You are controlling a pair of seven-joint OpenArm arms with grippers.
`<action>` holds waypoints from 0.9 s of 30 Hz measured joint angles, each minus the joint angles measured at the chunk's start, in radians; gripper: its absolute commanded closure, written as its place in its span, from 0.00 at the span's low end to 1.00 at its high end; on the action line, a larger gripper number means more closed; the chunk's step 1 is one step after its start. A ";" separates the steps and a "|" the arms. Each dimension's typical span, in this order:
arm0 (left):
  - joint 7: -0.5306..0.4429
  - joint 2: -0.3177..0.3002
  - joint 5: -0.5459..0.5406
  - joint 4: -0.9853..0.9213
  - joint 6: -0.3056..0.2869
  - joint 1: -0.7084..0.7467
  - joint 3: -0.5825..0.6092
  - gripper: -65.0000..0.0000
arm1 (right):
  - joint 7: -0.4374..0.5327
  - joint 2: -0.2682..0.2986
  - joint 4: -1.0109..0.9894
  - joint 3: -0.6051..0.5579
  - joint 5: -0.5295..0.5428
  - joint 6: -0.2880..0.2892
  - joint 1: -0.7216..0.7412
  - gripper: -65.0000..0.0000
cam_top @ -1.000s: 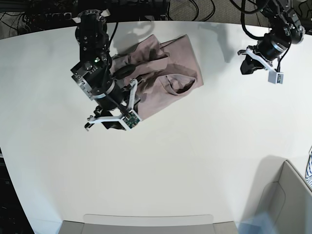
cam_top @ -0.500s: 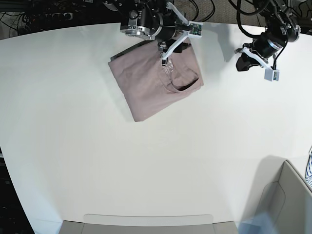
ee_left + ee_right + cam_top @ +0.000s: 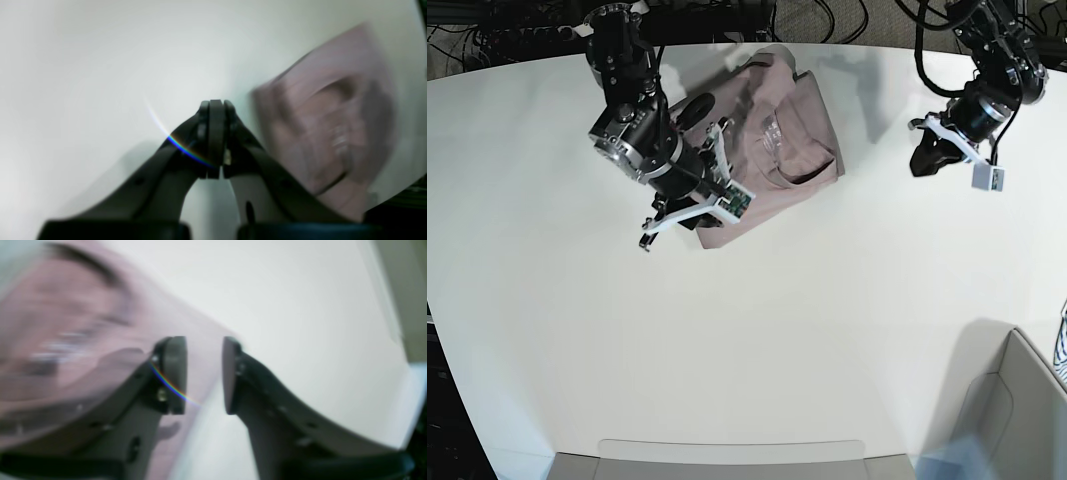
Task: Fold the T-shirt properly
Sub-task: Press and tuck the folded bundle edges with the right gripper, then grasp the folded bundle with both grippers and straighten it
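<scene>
The mauve-pink T-shirt (image 3: 795,105) lies folded on the white table at the back, with its collar (image 3: 805,176) towards the right. My right gripper (image 3: 687,213) hovers over the shirt's lower left part. In the right wrist view it (image 3: 203,350) is open with nothing between the jaws, and the blurred shirt (image 3: 66,316) lies below and to the left. My left gripper (image 3: 924,160) is to the right of the shirt, over bare table. In the left wrist view it (image 3: 215,108) is shut and empty, with the blurred shirt (image 3: 327,133) to its right.
A grey bin (image 3: 1012,410) stands at the front right corner, with a blue-and-white striped cloth (image 3: 1062,350) at the frame's right edge. A shallow grey tray (image 3: 727,458) sits at the front edge. Cables (image 3: 517,35) run behind the table's back edge.
My right arm swung from the shirt's lower left edge to its back edge, then forward again over its lower left part. The shirt stayed folded. My left arm shifted slightly.
</scene>
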 measured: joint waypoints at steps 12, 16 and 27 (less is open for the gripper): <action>-0.003 -0.008 0.288 0.101 0.000 -0.011 0.553 1.00 | 0.013 0.115 -0.231 0.085 0.002 0.000 0.051 1.00; -0.012 -0.043 0.444 0.101 -0.004 -0.013 0.737 1.00 | 0.003 0.130 -0.261 0.085 -0.003 0.000 0.025 1.00; -0.088 0.000 0.730 -0.235 0.010 -0.274 0.719 1.00 | 0.024 0.222 -0.212 -0.149 -0.026 -0.003 -0.133 1.00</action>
